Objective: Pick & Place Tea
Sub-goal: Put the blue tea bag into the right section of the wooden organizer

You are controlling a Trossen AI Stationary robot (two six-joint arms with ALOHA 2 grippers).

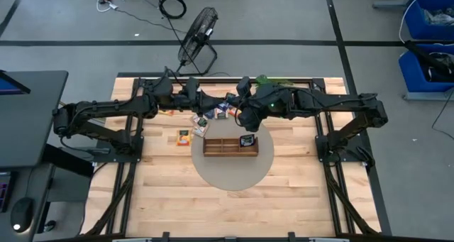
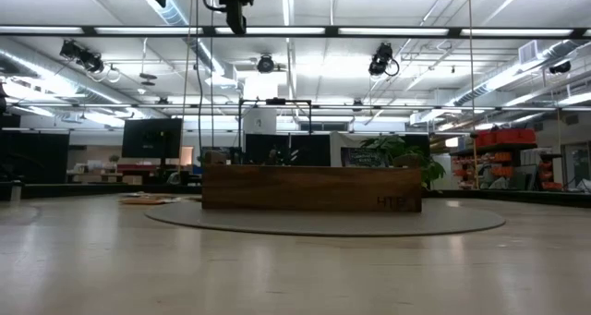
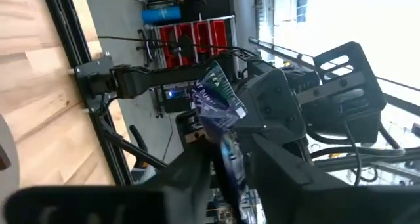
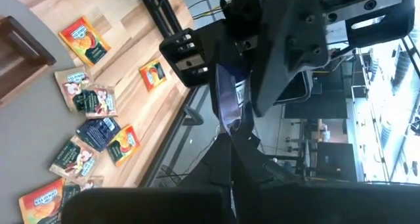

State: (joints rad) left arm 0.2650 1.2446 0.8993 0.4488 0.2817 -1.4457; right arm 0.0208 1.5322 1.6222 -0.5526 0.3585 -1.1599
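- The left gripper [image 3: 231, 168], raised above the far middle of the table [image 1: 163, 199], has its two dark fingers closing on a blue tea packet [image 3: 214, 96], which stands up from between them.
- The right gripper [image 4: 230, 155] meets it head-on from the right, its tip against the same packet; whether it is gripping cannot be told.
- Both arms reach in from opposite sides and join over the far edge of the round grey mat [image 1: 230, 174], well clear of the tabletop.
- Below and just nearer, the long brown wooden tray [image 1: 225, 147] lies across the mat, with one black packet [image 1: 247, 140] in its right-hand compartment.
- The remaining tea packets [image 4: 92, 99] lie loose and flat to the left of and beyond the tray: orange, green and blue ones clustered at the mat's rim, and two orange ones [image 4: 86, 39] farther left on the bare wood.
- A black floor fan [image 1: 198, 37] stands beyond the table's far edge.
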